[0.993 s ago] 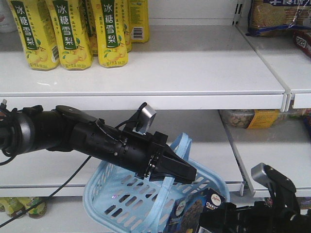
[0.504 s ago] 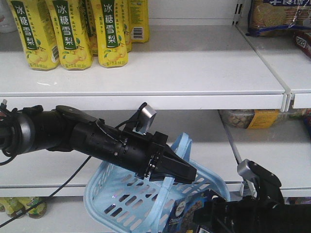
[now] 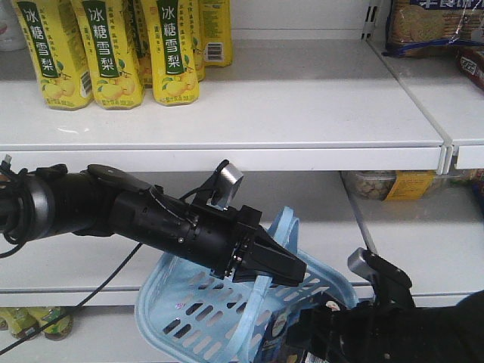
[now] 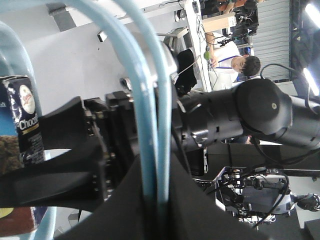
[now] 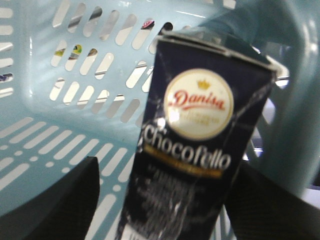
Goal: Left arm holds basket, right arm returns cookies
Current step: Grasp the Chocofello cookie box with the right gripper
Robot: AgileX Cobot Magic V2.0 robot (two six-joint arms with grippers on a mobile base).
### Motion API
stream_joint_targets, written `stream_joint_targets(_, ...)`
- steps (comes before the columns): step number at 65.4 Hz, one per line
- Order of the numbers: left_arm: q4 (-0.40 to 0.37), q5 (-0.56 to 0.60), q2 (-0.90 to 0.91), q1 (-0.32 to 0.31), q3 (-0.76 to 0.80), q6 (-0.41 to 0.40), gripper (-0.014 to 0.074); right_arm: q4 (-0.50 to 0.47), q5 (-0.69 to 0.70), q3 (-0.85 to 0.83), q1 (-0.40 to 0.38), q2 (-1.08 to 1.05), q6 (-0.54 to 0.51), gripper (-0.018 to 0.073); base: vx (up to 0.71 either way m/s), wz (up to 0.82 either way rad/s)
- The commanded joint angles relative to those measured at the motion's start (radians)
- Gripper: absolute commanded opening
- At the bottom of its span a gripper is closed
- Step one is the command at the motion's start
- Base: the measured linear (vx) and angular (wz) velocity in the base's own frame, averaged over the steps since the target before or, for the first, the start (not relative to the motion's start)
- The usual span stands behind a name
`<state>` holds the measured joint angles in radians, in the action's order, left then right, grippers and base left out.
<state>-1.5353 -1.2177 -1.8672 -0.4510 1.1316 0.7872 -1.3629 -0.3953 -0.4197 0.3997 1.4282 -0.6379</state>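
My left gripper (image 3: 281, 266) is shut on the flat blue strap handle (image 4: 150, 125) of the light blue slotted basket (image 3: 204, 314), holding it in front of the lower shelf. In the left wrist view its black jaws pinch the strap (image 4: 156, 197). The cookies (image 5: 197, 145), a dark navy carton with a round logo, stand upright inside the basket; only their top (image 3: 278, 333) shows from the front. My right arm (image 3: 393, 325) reaches in from the lower right. The right gripper (image 5: 165, 210) is open, its black fingers (image 5: 50, 200) flanking the carton, with a gap on the left side.
Yellow drink bottles (image 3: 106, 53) stand on the upper white shelf (image 3: 302, 98), whose front edge (image 3: 227, 159) runs just above my left arm. Packaged snacks (image 3: 393, 184) lie on the lower shelf at right. Biscuit bags (image 3: 435, 26) sit at the top right. More bottles (image 3: 34, 321) show low left.
My right arm has moved left and lower toward the basket, covering more of the cookies in the front view. The left arm and basket have hardly moved.
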Motion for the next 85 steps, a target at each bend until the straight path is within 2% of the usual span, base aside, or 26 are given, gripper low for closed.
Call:
stream_joint_targets(1, -0.237, 0.112, 0.053, 0.026, 0.048, 0.029, -0.0003, 0.003, 0.003, -0.051, 0.0, 0.039, -0.035, 0.047, 0.0, 0.0)
stream_joint_targets(27, -0.237, 0.112, 0.053, 0.026, 0.048, 0.029, -0.0003, 0.015, 0.011, -0.141, -0.001, 0.222, -0.035, 0.0325, 0.0, 0.0)
stream_joint_targets(44, -0.237, 0.112, 0.053, 0.026, 0.048, 0.029, -0.0003, 0.011, 0.012, -0.141, -0.001, 0.231, -0.035, 0.0134, 0.0, 0.0)
stream_joint_targets(58, -0.237, 0.112, 0.053, 0.026, 0.048, 0.029, -0.0003, 0.029, -0.072, -0.141, -0.001, 0.214, -0.039, 0.001, 0.0, 0.0)
stream_joint_targets(67, -0.237, 0.112, 0.053, 0.026, 0.048, 0.029, -0.0003, 0.064, -0.121, -0.14, -0.001, 0.164, -0.04, -0.0009, 0.0, 0.0)
stream_joint_targets(85, -0.237, 0.112, 0.053, 0.026, 0.048, 0.029, -0.0003, 0.11, -0.096, -0.097, -0.031, -0.044, 0.03, -0.0004, 0.0, 0.0)
